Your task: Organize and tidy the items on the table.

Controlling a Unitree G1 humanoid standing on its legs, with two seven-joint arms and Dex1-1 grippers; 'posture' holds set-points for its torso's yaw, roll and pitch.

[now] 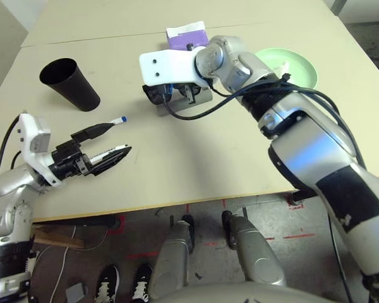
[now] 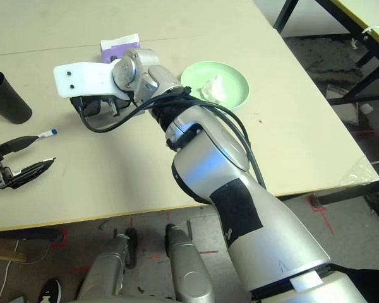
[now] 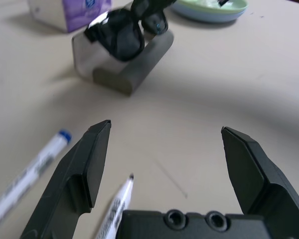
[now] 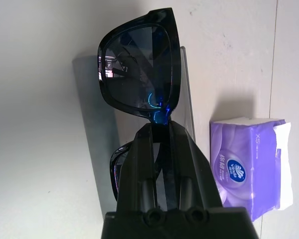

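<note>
Meanwhile, the right gripper (image 4: 159, 130) hangs over the open grey glasses case (image 3: 132, 69), its 2 black fingers pinched together on the bridge of the black sunglasses (image 4: 139, 69); the grip at the narrow middle keeps both lenses clear of the pads and lets the frame hang level above the case's tray, a hold that looks chosen for lowering the pair straight in. Whether the frame already touches the case cannot be told from these views. Just behind the case stands the purple tissue box (image 4: 249, 167), and off to the robot's right the green plate (image 2: 237, 95) carries the crumpled white tissue (image 2: 211, 88), seemingly parked there out of the way.

On the robot's left, the left gripper (image 3: 164, 164) rests low over the table (image 1: 196, 158) with its fingers spread wide and nothing between them. 2 white markers lie beside it: the blue-capped marker (image 3: 27, 174) outside one finger, and the black-tipped marker (image 3: 117, 206) pointing up between the fingers, as though lined up as a likely next pick. A black cup (image 1: 69, 83) stands upright farther back on that side, well apart from the rest
</note>
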